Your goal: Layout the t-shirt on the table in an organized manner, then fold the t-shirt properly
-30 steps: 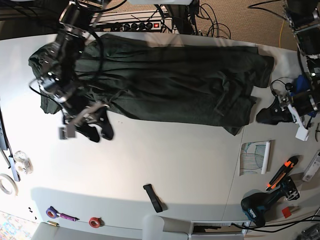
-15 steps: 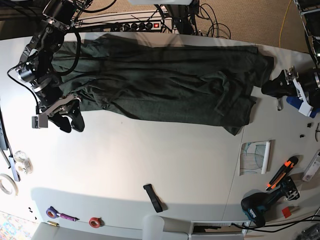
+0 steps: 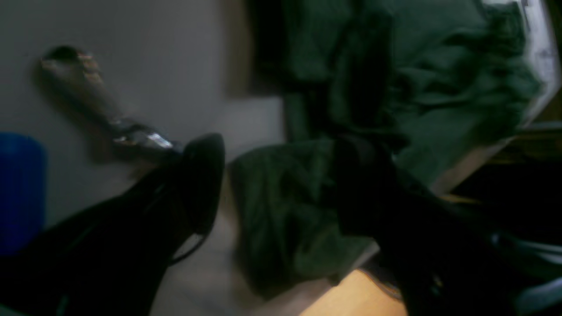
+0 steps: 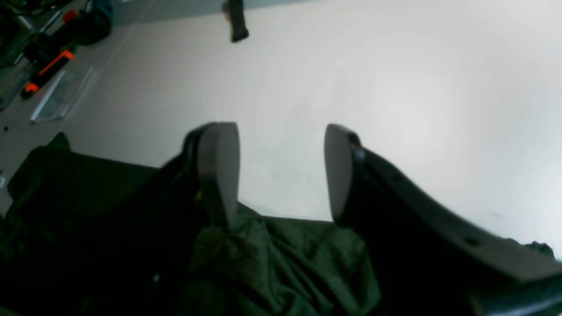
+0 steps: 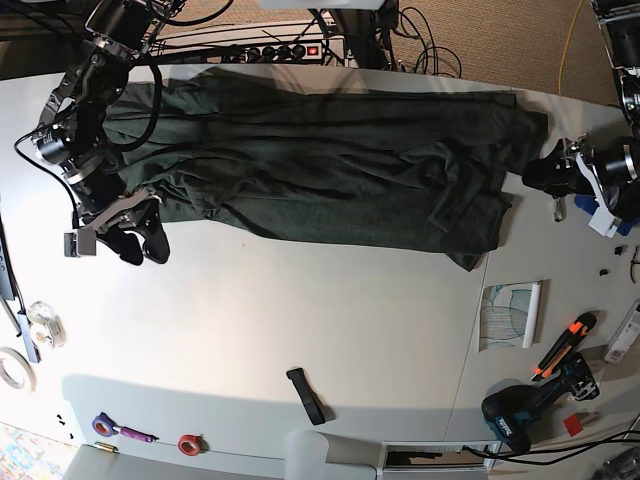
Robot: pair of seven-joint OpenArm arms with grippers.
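Currently: dark green cotton t-shirt (image 5: pixel 330 165), wrinkled, stretched across the far half of the white desk (image 5: pixel 350 330), with its long axis running side to side in the base view. Right fingers (image 4: pixel 217 166): spread, empty, at the near corner of one end, tips over bare desk, cloth under their bases. Left fingers (image 3: pixel 204 175): spread, empty, at the opposite end, cloth directly ahead. Judgement: each arm is nearest its own end, so an outward pull along that axis suits flattening.

The dark green t-shirt (image 5: pixel 330 170) is soft, matt cloth, creased into folds under the right claw (image 4: pixel 281 169). The claw's pads (image 4: pixel 218 171) look smooth, matt grey. Ahead of them, the pale table (image 5: pixel 350 320) is smooth with a slight sheen.
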